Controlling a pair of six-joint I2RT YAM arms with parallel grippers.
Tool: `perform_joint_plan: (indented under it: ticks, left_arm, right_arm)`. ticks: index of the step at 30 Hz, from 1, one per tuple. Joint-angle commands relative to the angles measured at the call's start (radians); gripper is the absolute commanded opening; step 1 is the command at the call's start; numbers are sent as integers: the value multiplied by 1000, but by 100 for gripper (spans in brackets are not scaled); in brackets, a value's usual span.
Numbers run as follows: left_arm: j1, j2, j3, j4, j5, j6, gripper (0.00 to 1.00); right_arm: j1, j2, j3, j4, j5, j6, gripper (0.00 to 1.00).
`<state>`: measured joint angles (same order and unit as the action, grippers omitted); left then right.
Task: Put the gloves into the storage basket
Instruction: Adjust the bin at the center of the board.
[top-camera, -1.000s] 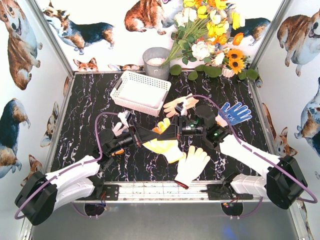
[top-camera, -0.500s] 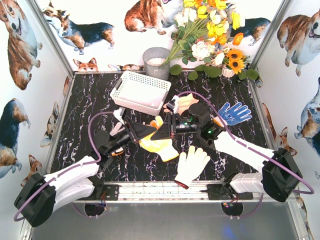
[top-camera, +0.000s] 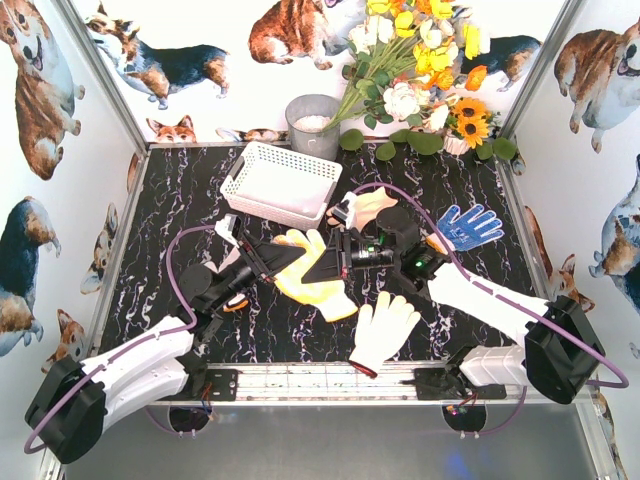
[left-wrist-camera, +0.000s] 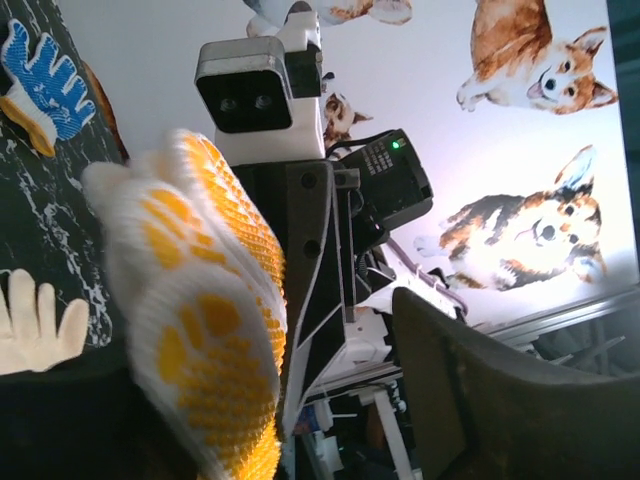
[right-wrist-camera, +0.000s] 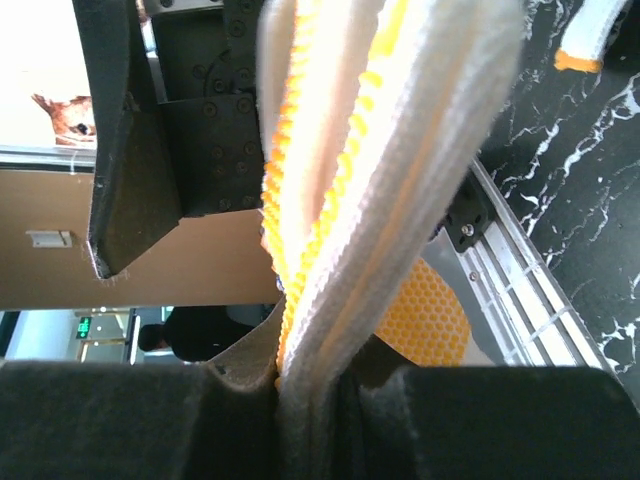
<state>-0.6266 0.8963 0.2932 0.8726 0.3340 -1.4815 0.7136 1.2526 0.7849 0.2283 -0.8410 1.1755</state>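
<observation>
My right gripper (top-camera: 328, 264) is shut on the orange-palmed glove (top-camera: 312, 272), whose knit cloth (right-wrist-camera: 380, 150) runs up from between its pinched jaws (right-wrist-camera: 310, 400). My left gripper (top-camera: 270, 258) meets it from the left, jaws apart, with the dotted palm (left-wrist-camera: 200, 300) lying against its left side and a gap to the right finger (left-wrist-camera: 500, 400). A white glove (top-camera: 385, 328) lies near the front. The blue-dotted glove (top-camera: 468, 226) lies to the right and a pale orange one (top-camera: 368, 207) sits behind the right arm. The white storage basket (top-camera: 280, 182) stands at the back left with no glove inside.
A grey metal bucket (top-camera: 312, 124) and a bunch of flowers (top-camera: 420, 70) stand along the back wall. Purple cables loop over both arms. The left wrist view also catches the blue-dotted glove (left-wrist-camera: 40, 75) and the white glove (left-wrist-camera: 35, 320) on the black marble table.
The right gripper carried the orange-palmed glove left and back, toward the basket. The glove's fingers now spread out near the basket. The left jaws have narrowed beside the glove.
</observation>
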Motion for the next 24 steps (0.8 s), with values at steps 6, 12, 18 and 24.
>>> perform_joint_plan:
  ticks: [6, 12, 18, 24]
  left_arm:
    - [21, 19, 18, 18, -18, 49, 29]
    - [57, 58, 51, -26, -19, 195, 6]
    - [136, 98, 70, -46, 4, 312, 4]
    - [190, 172, 129, -109, 13, 480, 4]
  right_arm:
    - [6, 40, 177, -332, 23, -270, 10]
    - [-11, 131, 304, -569, 118, -447, 9]
    - [-56, 263, 452, -692, 190, -573, 8]
    - [-107, 426, 622, -791, 262, -697, 7]
